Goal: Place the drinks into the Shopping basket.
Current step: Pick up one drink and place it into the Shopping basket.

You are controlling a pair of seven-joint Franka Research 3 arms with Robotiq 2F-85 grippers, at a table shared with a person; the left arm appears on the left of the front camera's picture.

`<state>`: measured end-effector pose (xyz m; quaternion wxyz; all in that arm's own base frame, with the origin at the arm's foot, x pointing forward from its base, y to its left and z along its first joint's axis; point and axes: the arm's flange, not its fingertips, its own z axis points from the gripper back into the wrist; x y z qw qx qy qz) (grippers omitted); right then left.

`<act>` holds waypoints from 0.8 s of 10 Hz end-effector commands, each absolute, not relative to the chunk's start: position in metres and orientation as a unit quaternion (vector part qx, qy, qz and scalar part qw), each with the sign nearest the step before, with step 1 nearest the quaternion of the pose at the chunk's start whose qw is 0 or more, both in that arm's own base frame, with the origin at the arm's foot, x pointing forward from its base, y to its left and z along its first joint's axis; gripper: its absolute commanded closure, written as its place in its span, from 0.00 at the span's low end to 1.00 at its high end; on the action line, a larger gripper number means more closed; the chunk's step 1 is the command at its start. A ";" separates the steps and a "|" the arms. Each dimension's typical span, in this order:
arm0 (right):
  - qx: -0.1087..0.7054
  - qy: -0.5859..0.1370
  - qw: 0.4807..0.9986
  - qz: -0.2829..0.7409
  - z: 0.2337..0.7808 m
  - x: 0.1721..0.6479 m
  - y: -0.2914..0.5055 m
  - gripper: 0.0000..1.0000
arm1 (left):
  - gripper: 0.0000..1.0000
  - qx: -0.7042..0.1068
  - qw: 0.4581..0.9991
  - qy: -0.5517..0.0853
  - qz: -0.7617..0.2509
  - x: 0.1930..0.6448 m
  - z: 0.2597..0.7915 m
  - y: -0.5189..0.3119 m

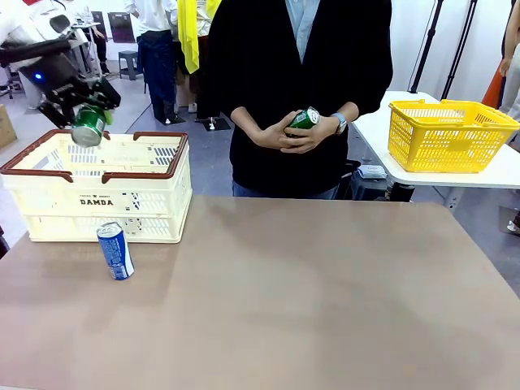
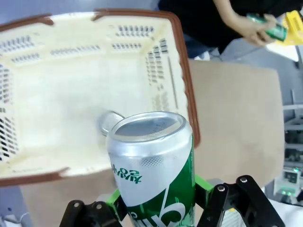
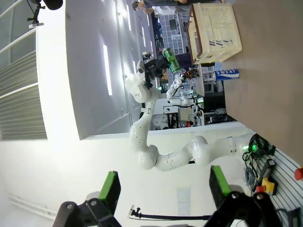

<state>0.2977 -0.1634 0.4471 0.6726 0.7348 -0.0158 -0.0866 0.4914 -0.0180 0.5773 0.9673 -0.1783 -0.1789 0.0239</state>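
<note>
Left arm [image 1: 28, 28]: white rounded casings, black wrist block, blue indicator light. Right gripper [image 3: 163, 187]: black links, silver screws, green pads. Person [image 1: 268, 73]: black wide-sleeved jacket, pale blue shirt, silver wristwatch [image 1: 340, 123].

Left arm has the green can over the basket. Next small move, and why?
Probably lower the left gripper while moving it further left: it is shut on the green can, which hangs above the basket rim, over the open inside.
</note>
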 end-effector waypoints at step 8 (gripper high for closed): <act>0.738 -0.009 0.668 -0.094 0.454 0.298 -0.164 0.00 | 1.00 -0.084 0.982 -0.167 0.009 0.531 0.537 0.034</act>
